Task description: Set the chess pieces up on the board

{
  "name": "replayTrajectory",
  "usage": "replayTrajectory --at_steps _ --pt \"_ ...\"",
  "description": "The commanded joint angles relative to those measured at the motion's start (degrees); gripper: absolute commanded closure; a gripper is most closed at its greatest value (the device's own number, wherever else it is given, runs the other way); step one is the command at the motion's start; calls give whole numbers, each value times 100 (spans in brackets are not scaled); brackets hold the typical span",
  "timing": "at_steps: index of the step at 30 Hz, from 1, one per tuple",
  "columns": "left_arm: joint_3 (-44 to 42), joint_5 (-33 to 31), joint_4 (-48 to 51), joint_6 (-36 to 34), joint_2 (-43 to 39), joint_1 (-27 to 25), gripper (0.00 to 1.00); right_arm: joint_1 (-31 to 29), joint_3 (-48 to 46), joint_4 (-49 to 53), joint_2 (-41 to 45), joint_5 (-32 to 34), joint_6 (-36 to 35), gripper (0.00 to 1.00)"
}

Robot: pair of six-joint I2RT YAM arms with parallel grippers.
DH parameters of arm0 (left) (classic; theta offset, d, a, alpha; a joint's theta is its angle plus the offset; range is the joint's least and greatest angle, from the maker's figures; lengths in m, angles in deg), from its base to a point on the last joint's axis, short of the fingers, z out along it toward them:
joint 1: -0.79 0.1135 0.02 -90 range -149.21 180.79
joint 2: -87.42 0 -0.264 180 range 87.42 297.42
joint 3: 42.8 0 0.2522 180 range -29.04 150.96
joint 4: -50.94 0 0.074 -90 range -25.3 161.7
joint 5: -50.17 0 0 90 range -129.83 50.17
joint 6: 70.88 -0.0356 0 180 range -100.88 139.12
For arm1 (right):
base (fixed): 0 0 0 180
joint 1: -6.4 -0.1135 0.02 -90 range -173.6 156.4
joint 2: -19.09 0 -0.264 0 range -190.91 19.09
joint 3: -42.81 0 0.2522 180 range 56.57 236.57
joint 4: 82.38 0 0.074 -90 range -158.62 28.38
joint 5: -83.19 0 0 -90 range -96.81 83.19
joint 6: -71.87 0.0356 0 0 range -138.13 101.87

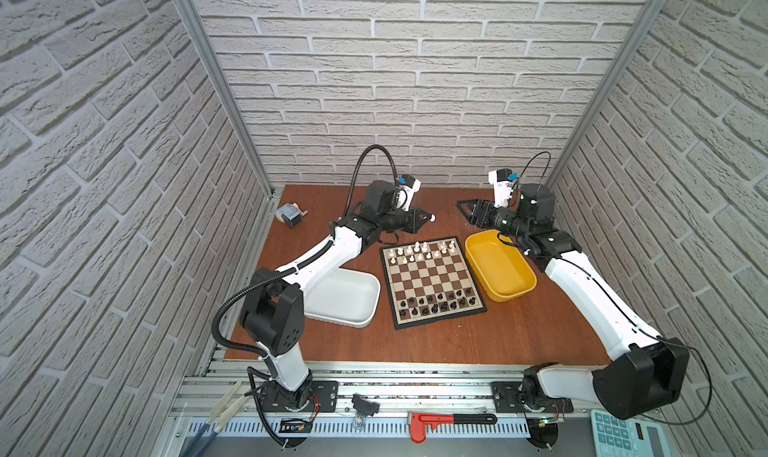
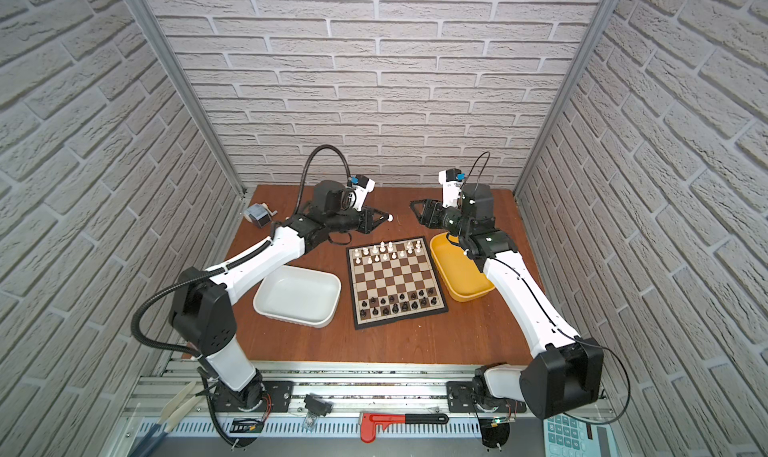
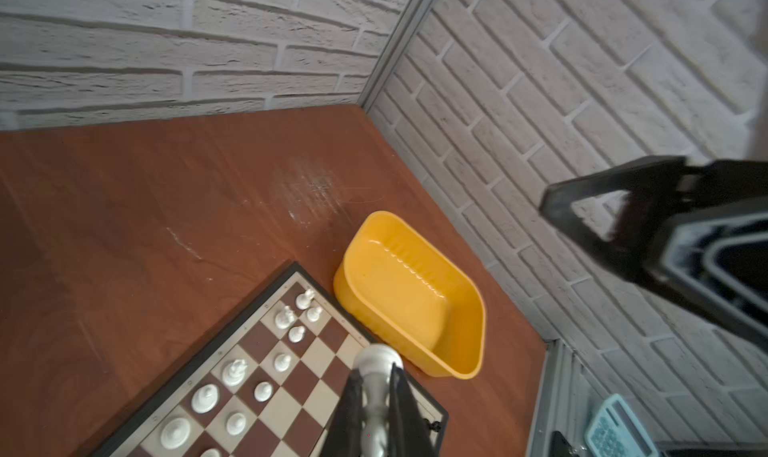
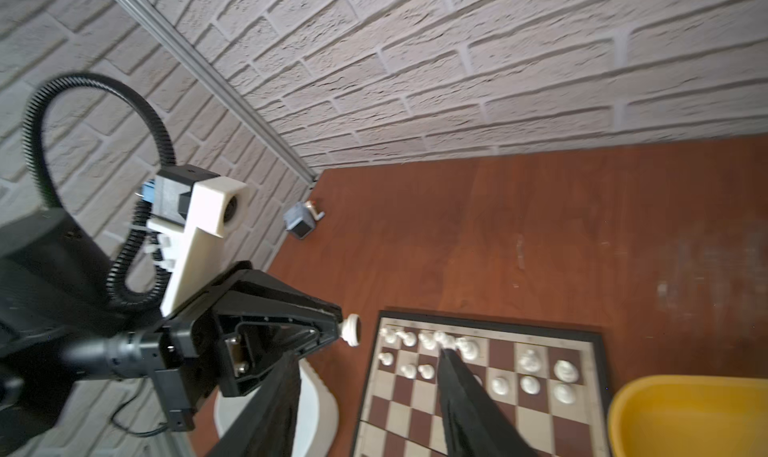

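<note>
**Left gripper** (image 1: 426,218): clamped on one white piece (image 3: 375,386), which is gripped by its stem between the fingers (image 3: 345,417). The round base sticks out past the tips. The piece lies along the fingers, not upright, and its type cannot be told. In both top views the gripper is held above the table (image 1: 320,201), at about 11 o'clock from the board and off its far edge.

**Right gripper** (image 4: 368,355): its two fingers (image 4: 461,392) stand apart with nothing between them. It hangs at about 1 o'clock from the board, beyond the far end of the yellow tub. It points toward the left gripper, near it but not touching.

**Board** (image 1: 432,277): flat near the table's centre and turned slightly.
- The white pieces (image 1: 417,249) stand in the two rows along its 12 o'clock edge.
- The black pieces (image 1: 436,303) stand in the two rows along its 6 o'clock edge.

**Surroundings:**
- The yellow tub (image 1: 498,268) sits at 3 o'clock, just beside the board.
- The white tub (image 1: 345,297) sits at 9 o'clock, near the board, with its far side under the left arm.
- A small grey device (image 1: 291,217) lies at 10 o'clock, well apart, by the left wall.
- A black-handled red tool (image 1: 449,419) lies at 6 o'clock on the front rail.
- A calculator (image 1: 615,434) lies at 5 o'clock, off the table.
</note>
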Motion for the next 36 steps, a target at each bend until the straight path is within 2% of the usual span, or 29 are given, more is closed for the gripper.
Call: replayTrajectory --at_steps 1,4,8,10,17,27,36 --pt "1113 -1468 2735 -1287 732 -362 100 7 -266 363 92 974 -584 41" --pt "2643 -2001 3712 -1460 1735 -591 100 9 -420 513 129 1089 -666 38" --pt "4440 -2242 4627 -1523 2977 -733 100 -2 -550 728 295 1168 -758 35" --pt "4999 -2370 4932 -1528 3439 -769 100 -2 -611 803 384 1211 -823 34" --pt "5109 -2426 4829 -1483 3964 -839 100 -2 -749 985 511 1102 -932 24" --pt "4343 -2529 3616 -1302 3811 -910 100 -2 -924 785 413 571 -823 27" --pt "4446 -2546 3396 -1183 4079 -924 100 -2 -827 860 322 426 -904 29"
